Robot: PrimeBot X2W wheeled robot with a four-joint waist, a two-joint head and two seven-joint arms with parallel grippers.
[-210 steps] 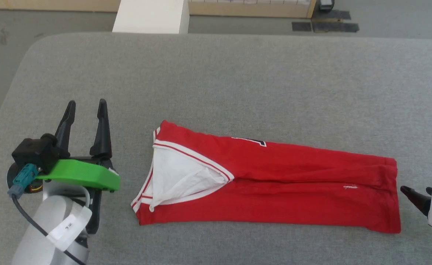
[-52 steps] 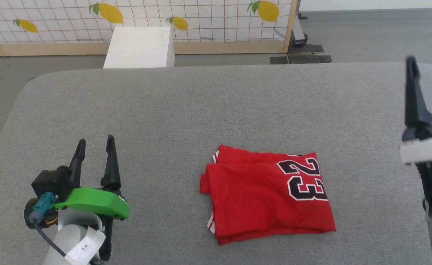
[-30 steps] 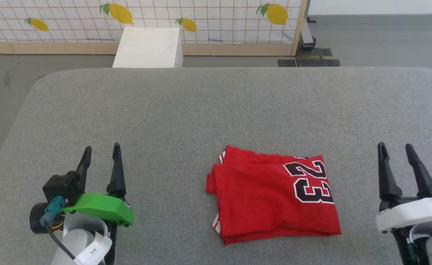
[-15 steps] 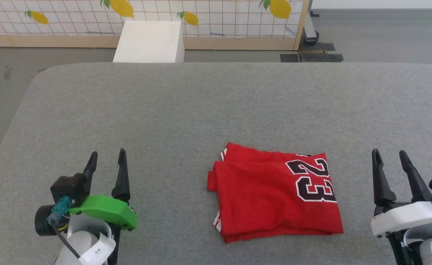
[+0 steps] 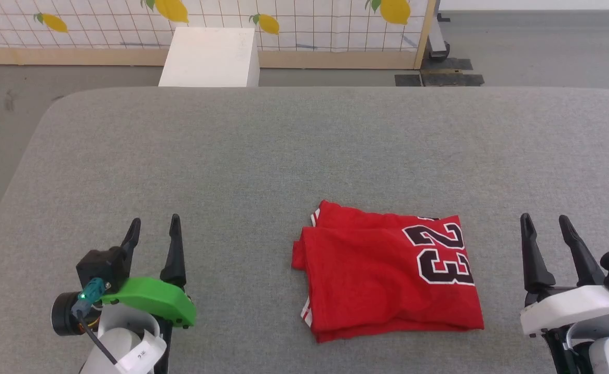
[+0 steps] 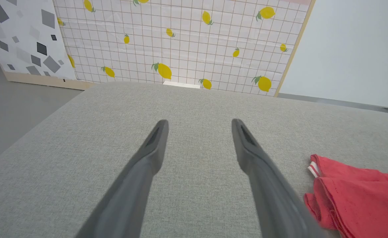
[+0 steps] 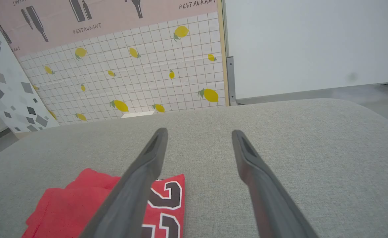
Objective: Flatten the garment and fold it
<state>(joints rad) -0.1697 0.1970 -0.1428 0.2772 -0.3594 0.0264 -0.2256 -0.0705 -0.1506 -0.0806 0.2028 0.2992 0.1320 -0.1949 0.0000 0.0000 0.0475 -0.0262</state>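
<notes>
The garment (image 5: 382, 270), a bright red jersey with a black-and-white "23", lies folded into a compact rectangle on the grey table (image 5: 294, 150), near its front edge. Striped trim peeks out at the fold's left side. My left gripper (image 5: 153, 228) rests open to the garment's left, well apart from it, with nothing between its fingers. My right gripper (image 5: 543, 224) stands open to the garment's right, also empty. The left wrist view has the garment (image 6: 356, 195) at lower right of the open gripper (image 6: 198, 125). In the right wrist view the garment (image 7: 68, 208) lies lower left of the open gripper (image 7: 198, 134).
A white box (image 5: 210, 49) stands on the floor beyond the table's far edge. Behind it runs a lemon-patterned tiled panel (image 5: 309, 21) with a wooden frame. Dark mats (image 5: 439, 78) lie on the floor at the back right.
Over the last second both grippers barely shifted, staying open beside the folded garment. Seven seconds ago the garment lay as a long strip; it now lies folded in half.
</notes>
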